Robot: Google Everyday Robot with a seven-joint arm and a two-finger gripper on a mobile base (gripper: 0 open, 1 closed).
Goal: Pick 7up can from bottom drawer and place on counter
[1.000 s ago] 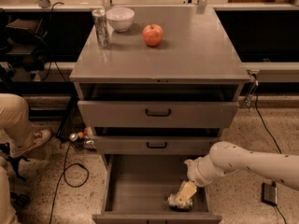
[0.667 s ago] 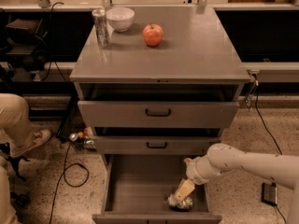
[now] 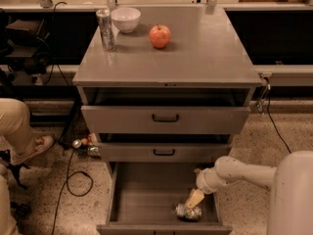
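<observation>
The gripper (image 3: 191, 203) has moved down. It is low in the bottom drawer (image 3: 142, 199), right by the 7up can (image 3: 189, 213). The white arm (image 3: 234, 173) came along too.

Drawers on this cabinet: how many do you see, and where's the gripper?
3. Top drawer, partly out under the counter; middle drawer below it; bottom drawer, pulled furthest out, where the gripper sits right over the 7up can. None seem hidden.
</observation>
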